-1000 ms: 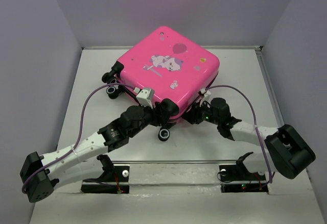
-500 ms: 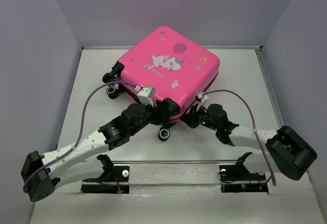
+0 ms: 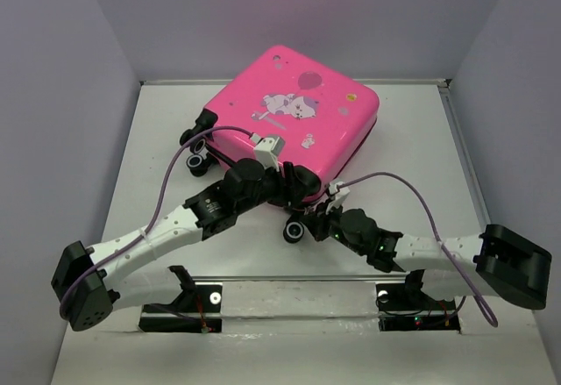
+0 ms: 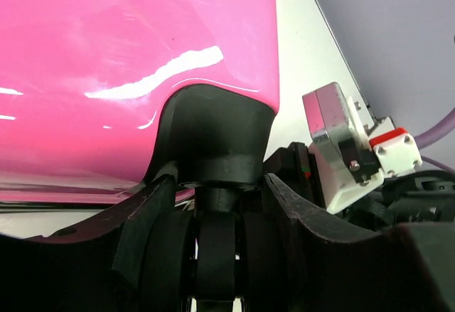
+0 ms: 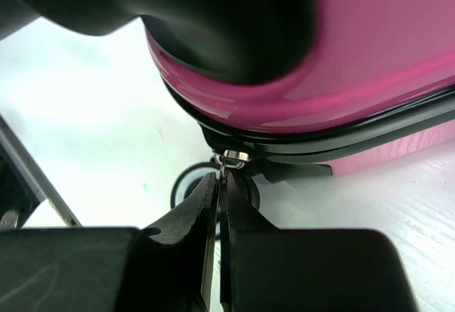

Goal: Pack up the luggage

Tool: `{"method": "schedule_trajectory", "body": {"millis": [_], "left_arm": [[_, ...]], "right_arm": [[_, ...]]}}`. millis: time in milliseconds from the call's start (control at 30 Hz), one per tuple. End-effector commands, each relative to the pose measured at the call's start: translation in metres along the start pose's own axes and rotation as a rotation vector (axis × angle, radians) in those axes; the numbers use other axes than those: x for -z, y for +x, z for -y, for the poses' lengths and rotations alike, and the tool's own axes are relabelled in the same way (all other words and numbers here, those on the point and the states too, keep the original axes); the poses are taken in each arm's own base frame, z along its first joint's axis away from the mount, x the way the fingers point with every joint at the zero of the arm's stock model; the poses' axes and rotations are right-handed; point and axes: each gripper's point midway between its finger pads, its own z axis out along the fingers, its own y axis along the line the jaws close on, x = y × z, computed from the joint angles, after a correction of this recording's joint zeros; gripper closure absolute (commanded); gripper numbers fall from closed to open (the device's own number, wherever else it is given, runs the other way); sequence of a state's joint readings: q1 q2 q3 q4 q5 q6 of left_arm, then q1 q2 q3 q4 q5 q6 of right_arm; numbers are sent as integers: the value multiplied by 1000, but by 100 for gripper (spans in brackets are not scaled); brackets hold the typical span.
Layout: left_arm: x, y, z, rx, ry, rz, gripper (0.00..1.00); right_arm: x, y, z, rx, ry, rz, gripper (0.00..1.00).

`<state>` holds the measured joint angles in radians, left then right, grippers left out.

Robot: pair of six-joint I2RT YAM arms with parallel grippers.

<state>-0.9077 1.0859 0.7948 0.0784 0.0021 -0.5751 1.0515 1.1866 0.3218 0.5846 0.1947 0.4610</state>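
Pink luggage lies flat, print side up, on the far half of the white table. At its near corner the left gripper has its fingers drawn in tight on both sides of a black wheel. Just right of that corner, low against the luggage's edge, the right gripper is pinched almost closed on the silver zip pull.
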Motion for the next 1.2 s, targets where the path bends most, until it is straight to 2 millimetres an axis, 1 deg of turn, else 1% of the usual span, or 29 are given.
{"method": "schedule_trajectory", "body": {"millis": [0,33,67,167,200,233,267,300,367,400,433,467,500,600,633,667,733,767,800,833,867,900,933,967,1000,1033,1067,1100,1167], "left_arm": [[-7,-93,39,43,104,256,94],[-10,-89,39,45,109,240,94],[-11,-91,50,50,151,223,94],[-6,-99,68,78,216,219,94],[-1,-99,78,101,262,201,94],[2,-100,83,112,279,194,94],[11,-106,89,119,305,206,94],[21,-112,97,146,336,219,94],[31,-116,107,160,376,215,94],[35,-117,112,166,394,212,94],[39,-119,115,181,407,215,94],[44,-119,117,208,423,220,94],[44,-117,118,220,433,222,94],[41,-106,124,257,461,211,94],[38,-103,123,261,459,208,94],[36,-101,123,258,456,205,94],[38,-103,124,254,460,217,94],[40,-106,123,235,455,231,94],[39,-109,120,228,432,248,94],[39,-109,118,218,412,247,94],[38,-110,115,215,399,255,94],[36,-109,112,210,389,255,94],[35,-107,110,210,383,254,94],[30,-101,106,210,375,243,94],[28,-100,103,214,368,243,94],[22,-94,98,222,360,235,93],[19,-91,96,227,356,232,90],[16,-90,97,231,367,232,83],[6,-83,92,246,364,208,71]], "right_arm": [[0,-22,-71,-94,-192,103,93],[-2,-26,-73,-108,-199,128,93],[-9,-39,-82,-130,-215,188,93],[-22,-74,-104,-129,-258,324,93],[-21,-95,-115,-154,-299,409,93],[-25,-103,-119,-155,-309,444,93],[-37,-107,-119,-164,-288,476,93],[-44,-122,-127,-201,-309,554,93],[-51,-126,-127,-211,-312,600,93],[-56,-140,-134,-239,-313,644,93],[-60,-147,-135,-265,-312,678,93],[-72,-139,-128,-290,-276,680,93],[-74,-153,-134,-331,-293,735,93],[-98,-154,-137,-379,-277,756,93],[-100,-165,-145,-415,-300,781,93],[-103,-163,-145,-469,-314,778,93],[-98,-167,-148,-461,-333,785,89],[-95,-157,-140,-425,-304,765,83],[-83,-160,-139,-423,-300,768,63],[-76,-154,-132,-412,-283,752,51],[-69,-128,-111,-382,-230,697,42],[-63,-117,-100,-365,-199,662,28],[-53,-111,-91,-367,-185,646,23],[-36,-94,-74,-354,-152,584,19],[-27,-86,-68,-347,-140,548,17],[-27,-59,-53,-304,-75,439,13],[-21,-47,-46,-293,-52,383,12],[-9,-30,-34,-264,4,282,9],[4,-25,-27,-225,41,210,7]]}}
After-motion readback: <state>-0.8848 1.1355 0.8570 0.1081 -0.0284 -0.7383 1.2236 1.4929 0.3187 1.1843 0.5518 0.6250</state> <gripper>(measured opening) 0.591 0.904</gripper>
